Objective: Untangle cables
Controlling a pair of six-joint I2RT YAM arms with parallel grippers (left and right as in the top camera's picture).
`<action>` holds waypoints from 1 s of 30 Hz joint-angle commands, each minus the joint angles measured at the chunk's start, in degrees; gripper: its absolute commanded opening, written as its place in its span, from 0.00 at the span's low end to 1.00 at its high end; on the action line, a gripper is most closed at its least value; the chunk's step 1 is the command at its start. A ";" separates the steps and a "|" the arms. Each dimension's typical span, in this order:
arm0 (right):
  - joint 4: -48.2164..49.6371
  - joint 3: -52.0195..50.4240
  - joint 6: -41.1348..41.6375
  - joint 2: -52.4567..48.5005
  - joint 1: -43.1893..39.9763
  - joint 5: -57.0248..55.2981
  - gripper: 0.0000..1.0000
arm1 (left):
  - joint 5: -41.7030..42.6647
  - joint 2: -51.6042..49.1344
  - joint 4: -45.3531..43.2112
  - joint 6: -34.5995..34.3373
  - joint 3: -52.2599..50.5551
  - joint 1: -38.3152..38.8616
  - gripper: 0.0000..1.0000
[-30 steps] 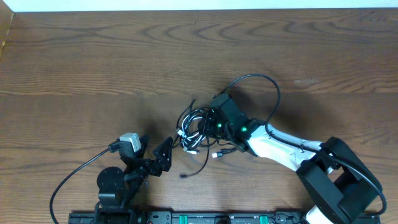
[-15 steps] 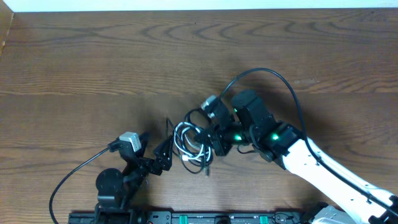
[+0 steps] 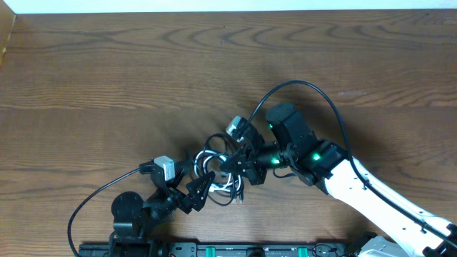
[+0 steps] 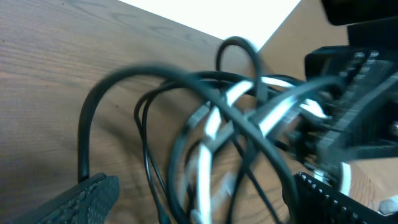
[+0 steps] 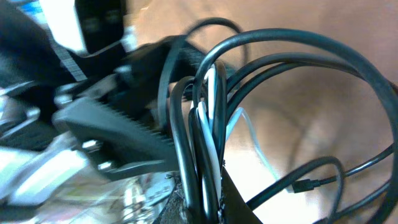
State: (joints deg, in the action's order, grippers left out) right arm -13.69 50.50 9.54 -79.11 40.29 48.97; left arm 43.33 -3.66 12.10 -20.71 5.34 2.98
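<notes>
Brown wood-grain table fills the overhead view, with a pale strip along its 12 o'clock edge. The cables hang from the right gripper in one knotted bundle just toward 6 o'clock from the table's middle, black loops wound through white ones.

The left gripper reaches in from 7 o'clock of the bundle, its tips at the bundle's edge. In the left wrist view its ribbed fingers stand wide apart at the bottom corners, and the loops hang in the space between them: a white cord crossed by several black cords. Motion blur hides whether any cord touches a pad.

The right gripper comes in from 3 o'clock, and its tips are in the bundle. In the right wrist view its fingers are closed on a bunch of black and white strands at the bottom edge, and the loops fan out toward 12 and 3 o'clock. A small black plug dangles at 4 o'clock.

A thicker arm wire arcs over the right arm, apart from the bundle.
</notes>
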 commanded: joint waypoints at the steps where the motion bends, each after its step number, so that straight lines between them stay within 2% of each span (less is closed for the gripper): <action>1: 0.48 0.13 -1.27 0.48 -0.13 10.05 0.01 | -1.79 0.04 1.55 1.64 -0.42 -0.28 0.91; 8: 0.11 0.13 -1.29 0.46 -0.09 12.96 0.01 | -10.80 0.04 2.25 1.64 -0.42 -0.28 0.90; 13: -3.15 0.13 -1.29 0.46 -0.11 7.76 0.01 | -25.20 -0.28 3.50 1.31 -0.42 -0.28 0.91; 17: -7.93 0.13 -1.03 0.48 -0.13 -0.94 0.01 | -38.14 -0.37 3.74 -4.33 -0.42 -0.28 0.91; 23: -17.29 0.13 7.06 0.48 -0.13 -24.68 0.01 | -45.94 -0.39 3.98 -9.14 -0.42 -0.31 0.91; 27: -26.21 0.13 19.78 0.46 -0.13 -47.12 0.01 | -47.36 -0.39 3.98 -9.49 -0.42 -0.31 0.92; 30: -32.87 0.11 30.21 0.46 -0.13 -59.17 0.01 | -48.68 -0.39 3.96 -10.03 -0.42 -0.31 0.91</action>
State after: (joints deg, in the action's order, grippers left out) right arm -37.34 54.81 25.65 -78.74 43.16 21.82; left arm 20.60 -4.80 15.22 -24.45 6.20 6.28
